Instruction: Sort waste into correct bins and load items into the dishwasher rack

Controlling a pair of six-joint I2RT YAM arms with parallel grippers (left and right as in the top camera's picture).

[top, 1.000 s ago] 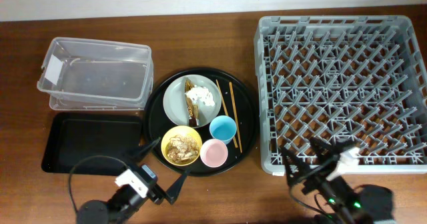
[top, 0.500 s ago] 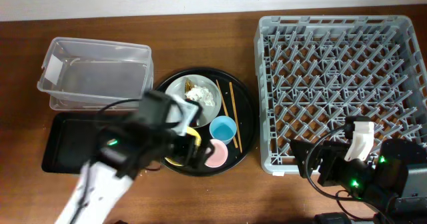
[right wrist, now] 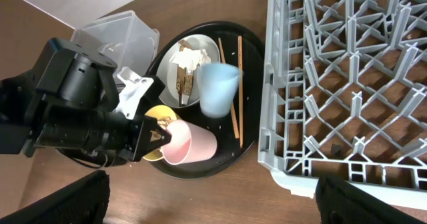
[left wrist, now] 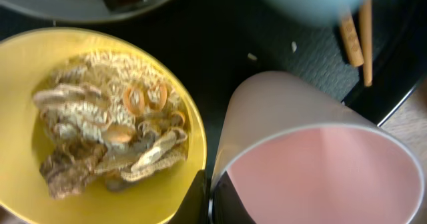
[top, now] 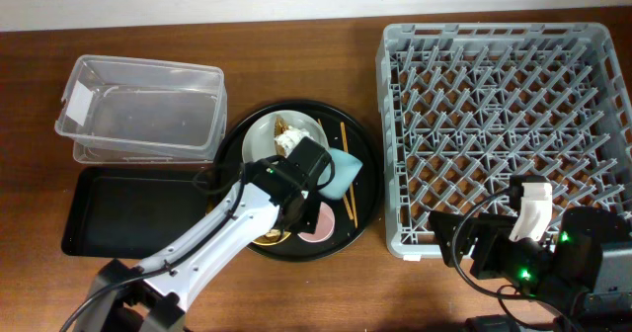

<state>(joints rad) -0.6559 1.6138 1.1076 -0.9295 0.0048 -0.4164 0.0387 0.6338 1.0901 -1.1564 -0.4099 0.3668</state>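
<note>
Pink cup (left wrist: 313, 157) upright, lower centre of overhead frame, on round black tray (top: 363, 189). Left end effector (left wrist: 213, 199) appears clamped on cup rim, one finger inside, one outside. Yellow bowl (left wrist: 100, 127) of food scraps just left of cup. Blue cup (top: 341, 172) leaning above it, chopsticks (right wrist: 240, 51) alongside. Dishwasher rack (top: 504, 124) fills right of frame, nothing loaded. Right end effector (right wrist: 213, 201) at lower right near rack front, fingers wide apart, holding nothing.

Step judged: picking pink cup for rack. Next move calls for lift clear of bowl and blue cup, carry right, seat among pegs.
</note>
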